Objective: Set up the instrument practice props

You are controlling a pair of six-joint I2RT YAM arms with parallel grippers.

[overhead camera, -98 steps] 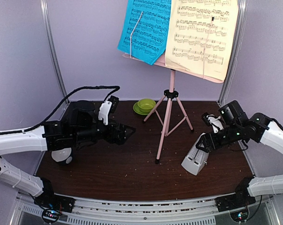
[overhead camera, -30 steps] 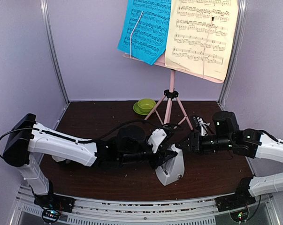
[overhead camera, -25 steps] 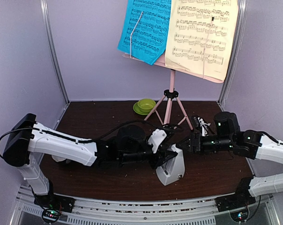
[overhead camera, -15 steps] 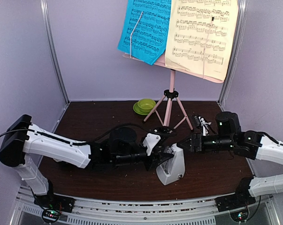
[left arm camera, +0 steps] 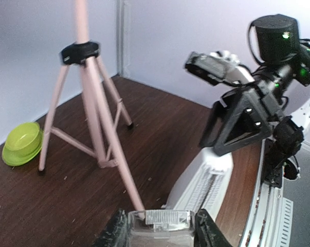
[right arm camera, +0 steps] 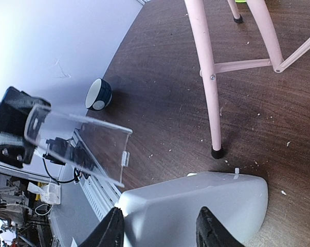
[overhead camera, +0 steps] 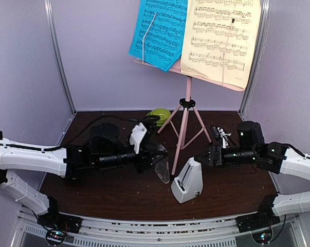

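Observation:
The pink music stand [overhead camera: 186, 98] is upright at the back, with a blue page [overhead camera: 160, 31] and a pale-yellow page [overhead camera: 221, 36] on its desk. The white pyramid metronome [overhead camera: 187, 181] stands on the table in front of the stand's near leg, without its cover. My right gripper [overhead camera: 200, 158] is around the metronome's upper part [right arm camera: 196, 200]. My left gripper [overhead camera: 156, 157] is shut on the clear cover [left arm camera: 162, 229], held off the table to the left of the metronome. The cover also shows in the right wrist view [right arm camera: 77, 146].
A green bowl [overhead camera: 157, 113] on a saucer sits at the back left of the tripod legs [left arm camera: 95, 128], partly behind my left wrist. A small white-and-blue cup [right arm camera: 98, 94] lies on the left side of the table. Purple walls close in the back and sides.
The clear cover has come off the metronome. My left gripper has drawn it back and to the left. The right gripper has stayed on the metronome.

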